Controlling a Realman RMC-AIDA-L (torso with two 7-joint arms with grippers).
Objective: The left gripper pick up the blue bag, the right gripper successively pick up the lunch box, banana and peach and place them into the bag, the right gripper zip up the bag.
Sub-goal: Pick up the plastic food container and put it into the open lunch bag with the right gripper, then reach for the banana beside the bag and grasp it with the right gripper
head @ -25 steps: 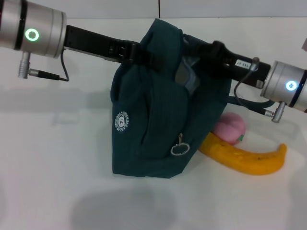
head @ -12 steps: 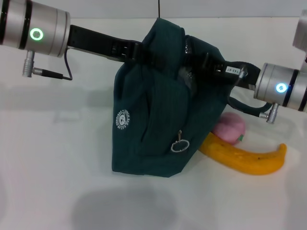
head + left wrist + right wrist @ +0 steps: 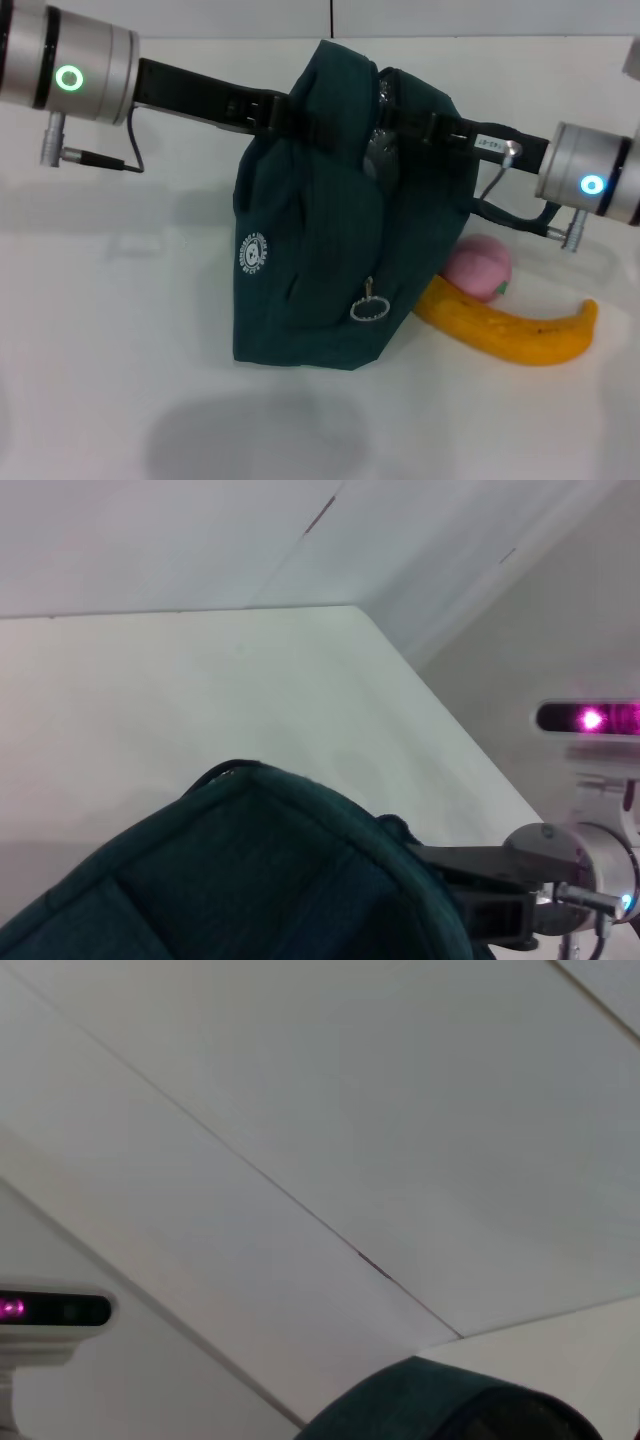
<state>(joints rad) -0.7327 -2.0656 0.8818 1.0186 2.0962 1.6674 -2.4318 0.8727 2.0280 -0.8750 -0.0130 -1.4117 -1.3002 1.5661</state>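
Observation:
The blue bag (image 3: pixel 310 260) hangs upright with its bottom on the white table, and my left gripper (image 3: pixel 285 112) is shut on its upper left edge. My right gripper (image 3: pixel 420 130) reaches into the bag's open mouth from the right, its tip hidden by the fabric. A grey shape (image 3: pixel 378 155) shows in the mouth; I cannot tell whether it is the lunch box. The pink peach (image 3: pixel 480 268) and the yellow banana (image 3: pixel 510 330) lie on the table just right of the bag. The bag's top (image 3: pixel 230 880) also fills the bottom of the left wrist view and shows as an edge (image 3: pixel 450 1405) in the right wrist view.
A metal zipper ring (image 3: pixel 366 308) dangles on the bag's front. The white table (image 3: pixel 120 330) stretches to the left and front of the bag. The right arm's wrist (image 3: pixel 560 865) shows beyond the bag in the left wrist view.
My right gripper has barely moved in the bag's mouth. The bag has shifted slightly. The peach and banana have not moved.

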